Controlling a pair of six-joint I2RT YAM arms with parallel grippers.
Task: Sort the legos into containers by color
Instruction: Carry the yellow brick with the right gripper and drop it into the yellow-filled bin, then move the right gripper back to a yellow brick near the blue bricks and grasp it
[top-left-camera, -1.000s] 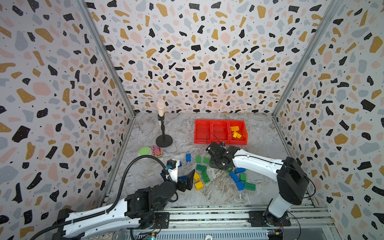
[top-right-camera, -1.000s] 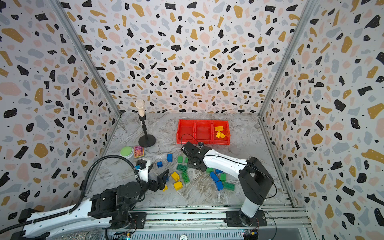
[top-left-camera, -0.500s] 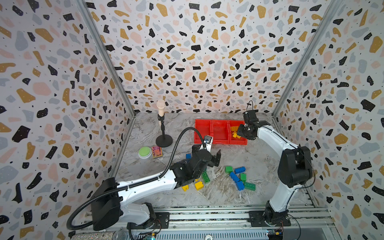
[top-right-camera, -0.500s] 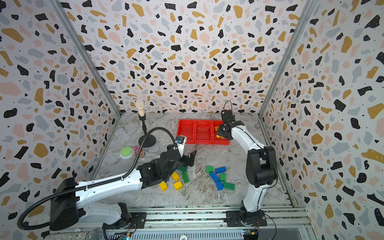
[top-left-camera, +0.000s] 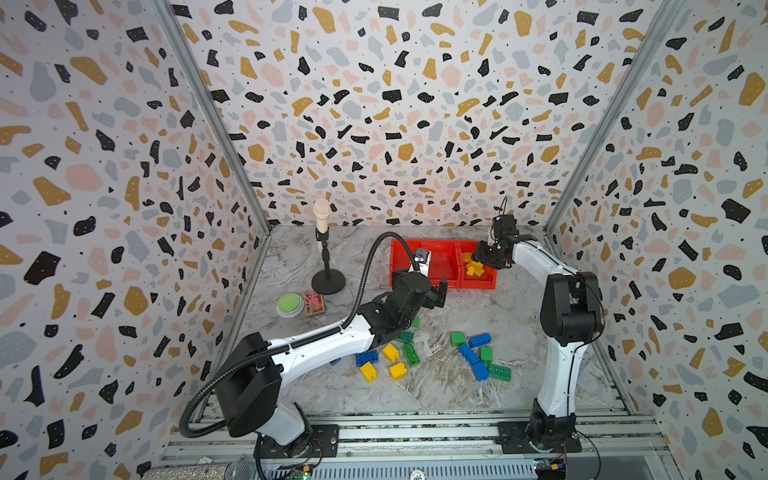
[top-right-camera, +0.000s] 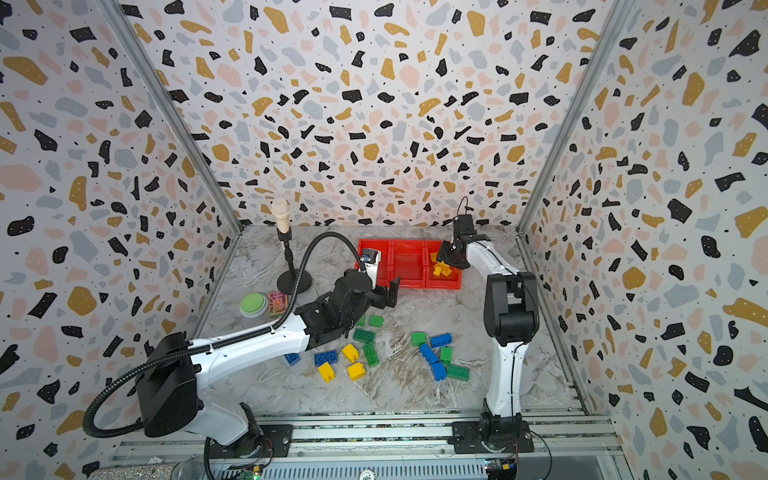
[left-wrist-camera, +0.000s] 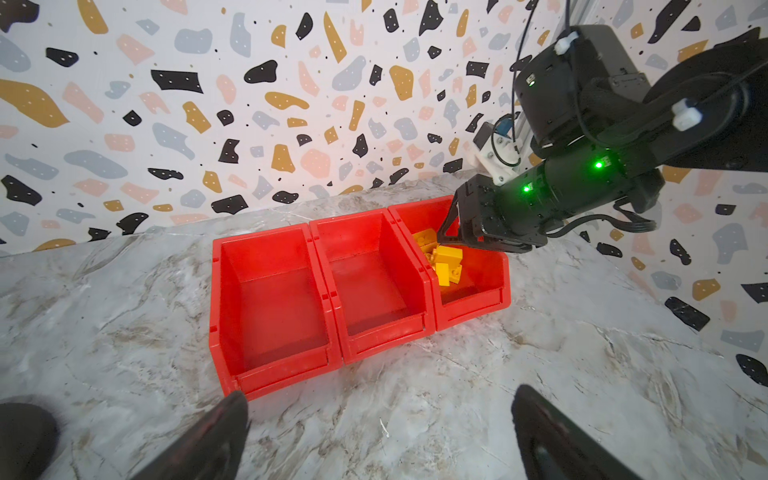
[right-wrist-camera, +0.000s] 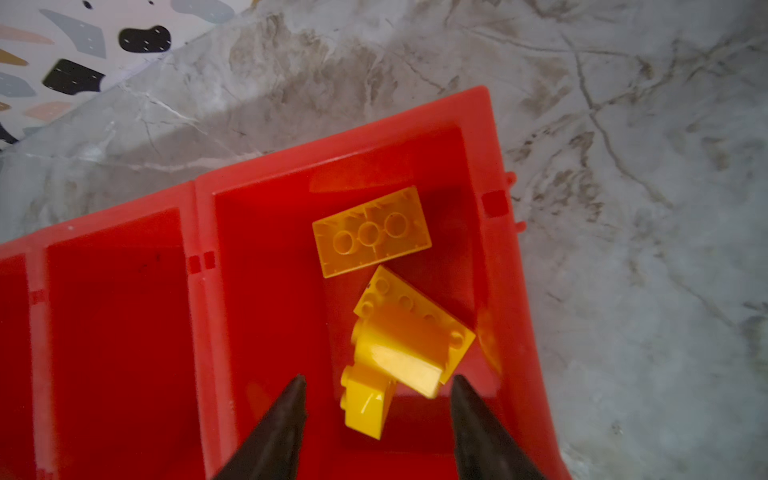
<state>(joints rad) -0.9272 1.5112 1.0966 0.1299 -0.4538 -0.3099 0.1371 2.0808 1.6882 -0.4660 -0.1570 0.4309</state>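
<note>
On the table, far side: 3 red bins joined in a row. The bin nearest the right arm holds a few yellow legos. The other 2 bins show empty in the left wrist view.

Left arm reaches across the middle. Left gripper hovers just in front of the bins, jaws wide apart, nothing between them. Right gripper hangs over the yellow bin, jaws apart. A blurred yellow brick sits below them on the pile, touching neither jaw as far as I can tell.

Loose legos lie on the near table, well apart from the bins, in 2 clusters. Blue, green and 3 yellow sit just beside the left forearm. Blue and green only sit nearer the right arm's base.

Step in hand, my reading: right arm letting a yellow go into its bin. Task looks early, with only yellow begun and no blue or green binned.

Next move, my reading:
- Right gripper should lift clear of the bin wall before swinging away, then go for 1 of the 3 yellows.
- Those yellows sit close by the left forearm, so the arms risk crowding each other.
- Left gripper, empty, wants a blue or green, and 1 empty bin fixed for that color.
</note>
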